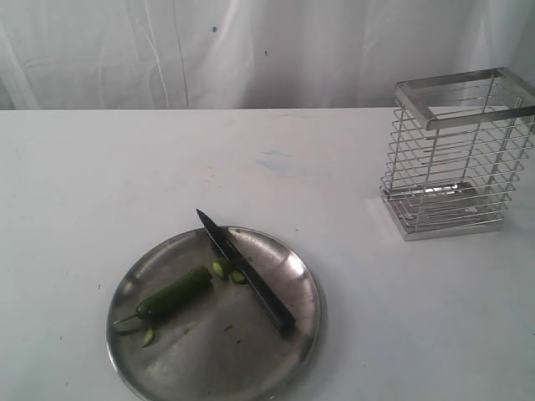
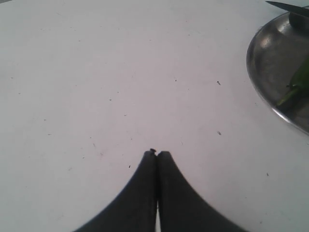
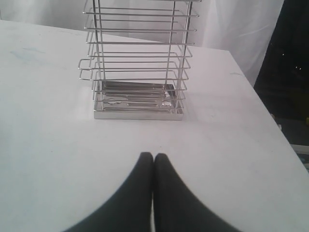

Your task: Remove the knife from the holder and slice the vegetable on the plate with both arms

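The round steel plate [image 1: 167, 368] sits at the front of the table. On it lies the green vegetable [image 1: 174, 294], with cut slices [image 1: 227, 270] beside its blunt end and one slice [image 1: 148, 337] near the stem. The dark knife [image 1: 247, 271] lies loose across the plate, tip pointing away over the rim. The chrome wire holder [image 1: 456, 154] stands empty at the right. Neither arm shows in the exterior view. My left gripper [image 2: 157, 153] is shut over bare table, the plate's rim [image 2: 260, 92] off to one side. My right gripper [image 3: 153, 156] is shut, facing the holder [image 3: 137, 63].
A white cloth [image 1: 251, 50] hangs behind the white table [image 1: 125, 167]. The table's edge [image 3: 270, 116] runs close beside the holder, with dark space past it.
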`<action>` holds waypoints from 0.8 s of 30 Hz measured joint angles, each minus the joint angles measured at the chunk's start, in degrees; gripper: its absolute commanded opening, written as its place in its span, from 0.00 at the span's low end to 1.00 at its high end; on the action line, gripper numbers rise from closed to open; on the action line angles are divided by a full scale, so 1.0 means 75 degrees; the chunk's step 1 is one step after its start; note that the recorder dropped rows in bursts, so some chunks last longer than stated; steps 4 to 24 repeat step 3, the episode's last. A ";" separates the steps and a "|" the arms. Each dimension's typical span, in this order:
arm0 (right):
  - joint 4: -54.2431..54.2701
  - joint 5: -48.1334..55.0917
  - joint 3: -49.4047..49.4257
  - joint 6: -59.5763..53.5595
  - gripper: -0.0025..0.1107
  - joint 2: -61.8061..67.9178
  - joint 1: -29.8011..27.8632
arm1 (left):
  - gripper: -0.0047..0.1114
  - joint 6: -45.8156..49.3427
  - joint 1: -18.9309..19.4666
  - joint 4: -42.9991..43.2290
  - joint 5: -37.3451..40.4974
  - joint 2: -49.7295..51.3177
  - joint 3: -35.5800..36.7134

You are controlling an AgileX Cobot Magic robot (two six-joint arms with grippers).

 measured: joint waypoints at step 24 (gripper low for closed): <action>0.0000 0.0000 0.0000 0.0000 0.02 0.0000 0.0000 | 0.04 0.0000 0.0000 0.0000 0.0000 0.0000 0.0000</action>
